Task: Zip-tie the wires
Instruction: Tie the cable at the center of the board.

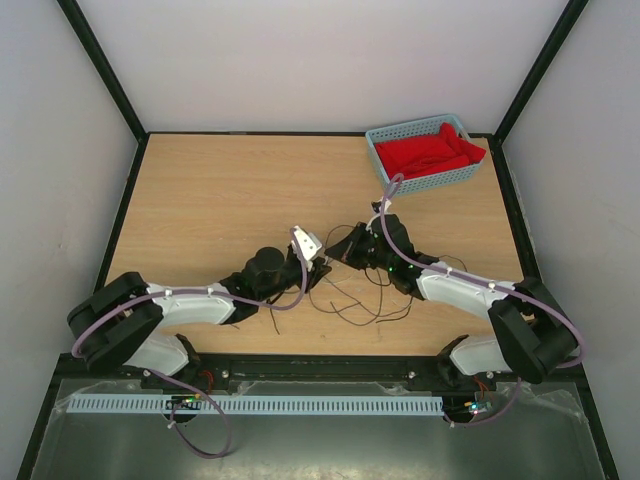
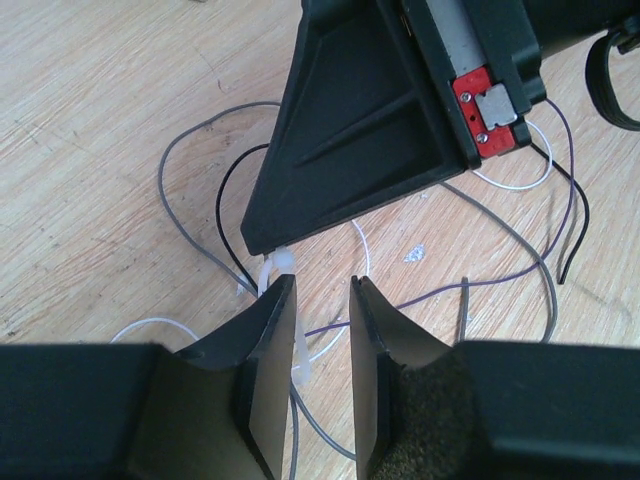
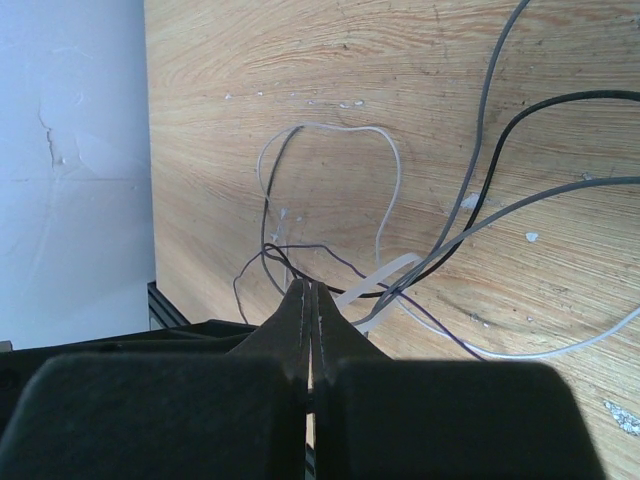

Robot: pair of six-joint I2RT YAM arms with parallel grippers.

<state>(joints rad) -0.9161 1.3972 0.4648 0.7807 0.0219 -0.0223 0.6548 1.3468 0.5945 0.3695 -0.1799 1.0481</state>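
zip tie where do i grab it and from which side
Grip the zip tie on its strip below the head, from the left with the left gripper: the strip runs between its open fingers, and the right gripper holds the head end.

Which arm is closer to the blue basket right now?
Right. The right arm reaches in just in front of the basket; the left arm lies farther off, left of centre.

The left gripper (image 2: 320, 335), jaws parted, sits tip to tip with the right gripper (image 3: 310, 305), whose jaws are pressed together.
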